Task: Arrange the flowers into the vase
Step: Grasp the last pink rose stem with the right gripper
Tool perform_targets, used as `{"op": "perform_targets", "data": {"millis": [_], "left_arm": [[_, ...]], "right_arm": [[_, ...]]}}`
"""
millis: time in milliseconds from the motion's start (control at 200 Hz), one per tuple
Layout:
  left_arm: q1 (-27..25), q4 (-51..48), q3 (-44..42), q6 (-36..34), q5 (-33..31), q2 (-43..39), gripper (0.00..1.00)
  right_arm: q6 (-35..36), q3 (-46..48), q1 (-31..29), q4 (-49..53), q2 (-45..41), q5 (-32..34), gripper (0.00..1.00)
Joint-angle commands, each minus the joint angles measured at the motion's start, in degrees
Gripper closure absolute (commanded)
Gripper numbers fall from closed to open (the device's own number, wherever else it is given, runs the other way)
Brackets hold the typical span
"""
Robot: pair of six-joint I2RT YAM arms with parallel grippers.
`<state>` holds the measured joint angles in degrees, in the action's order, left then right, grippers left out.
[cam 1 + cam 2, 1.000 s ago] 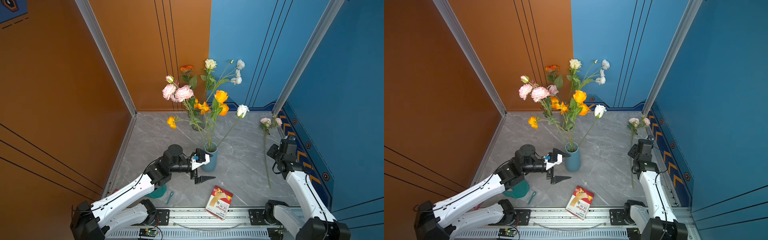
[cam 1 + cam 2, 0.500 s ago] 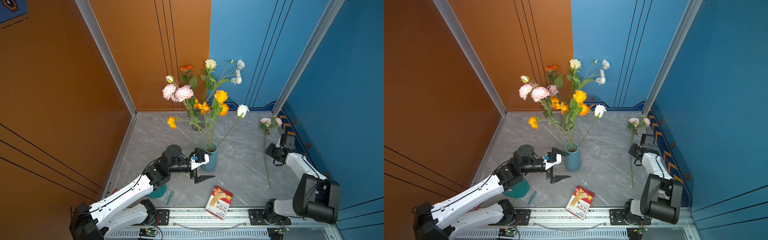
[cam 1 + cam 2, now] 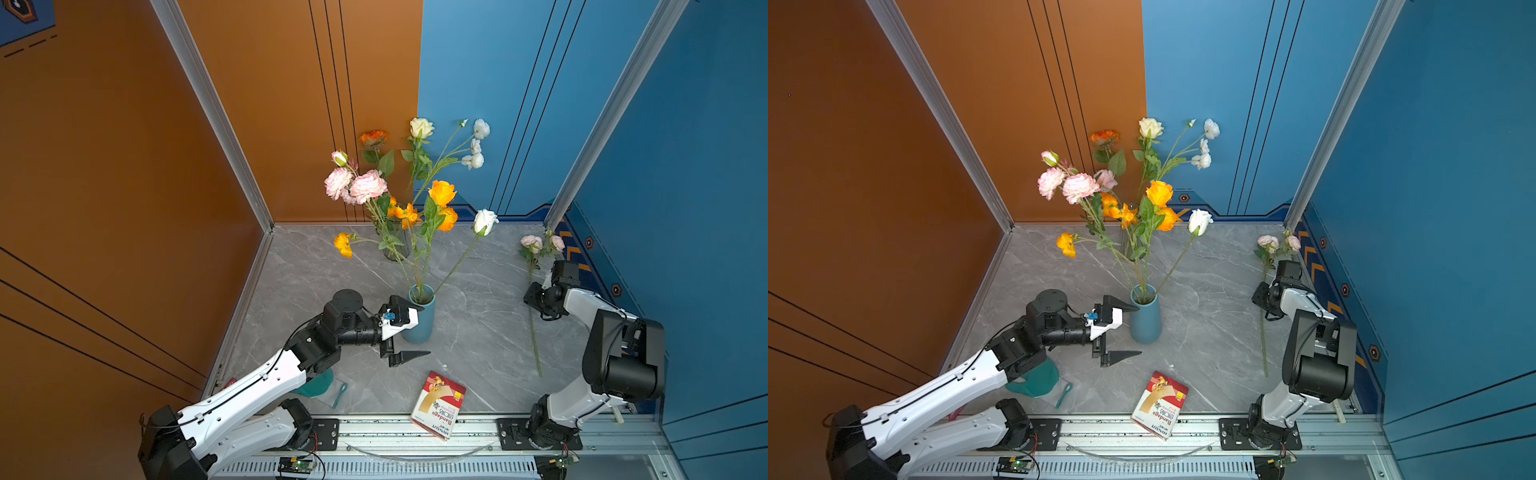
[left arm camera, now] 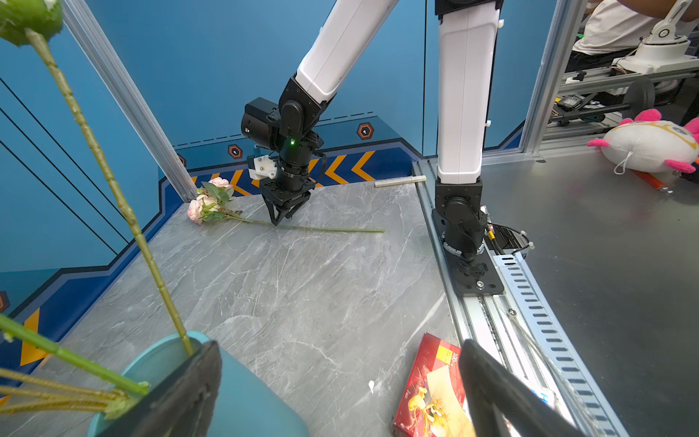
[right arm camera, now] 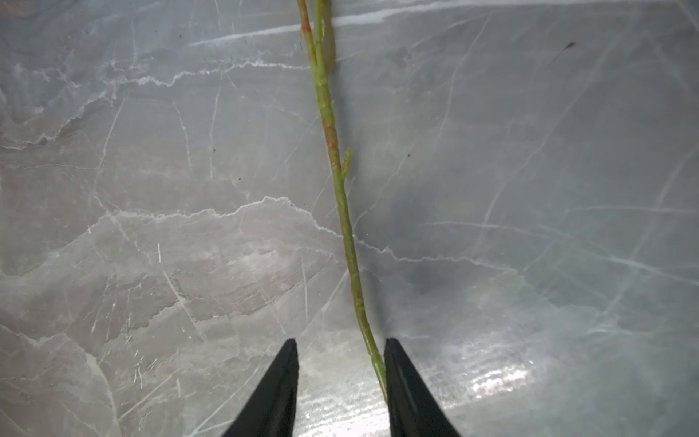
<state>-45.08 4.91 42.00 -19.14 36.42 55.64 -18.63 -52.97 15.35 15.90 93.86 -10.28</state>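
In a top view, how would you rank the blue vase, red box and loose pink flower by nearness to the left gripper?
1. blue vase, beside the left gripper.
2. red box, by the front rail.
3. loose pink flower, far right.

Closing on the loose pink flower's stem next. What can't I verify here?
- Right gripper tips: hidden under its own wrist in both top views.
- Pink flower stem's nearest stretch: hidden behind a finger, right wrist view.
- Vase base: cut off by the left wrist view's edge.
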Motion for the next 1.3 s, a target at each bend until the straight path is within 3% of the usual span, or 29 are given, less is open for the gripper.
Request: {"op": "perform_targets", "data": {"millis": [0, 245, 756, 1071, 1291], "left_arm": [[-0.5, -0.4, -0.1, -0.7, 0.5, -0.9, 0.02], [-0.4, -0.3, -0.2, -0.6, 0.8, -1.1, 0.02], [-0.1, -0.7, 0.0, -0.7, 0.7, -1.6, 0.02], [-0.2, -0.8, 0.0, -0.7, 0.5, -1.7, 0.02], [-0.1, -0.9, 0.0, -0.7, 0.4, -1.8, 0.02]], "right_arm": [[1.3, -2.8, -0.5, 0.4, 2.2, 2.3, 0.63], [1.7, -6.8, -0.9, 1.3, 5.9, 6.6, 0.68], [3.7, -14.7, -2.0, 5.6, 14.5, 8.0, 0.74], [5.5, -15.4, -2.5, 8.5, 14.6, 9.3, 0.88], [5.6, -14.4, -4.0, 7.9, 11.9, 4.7, 1.0]]}}
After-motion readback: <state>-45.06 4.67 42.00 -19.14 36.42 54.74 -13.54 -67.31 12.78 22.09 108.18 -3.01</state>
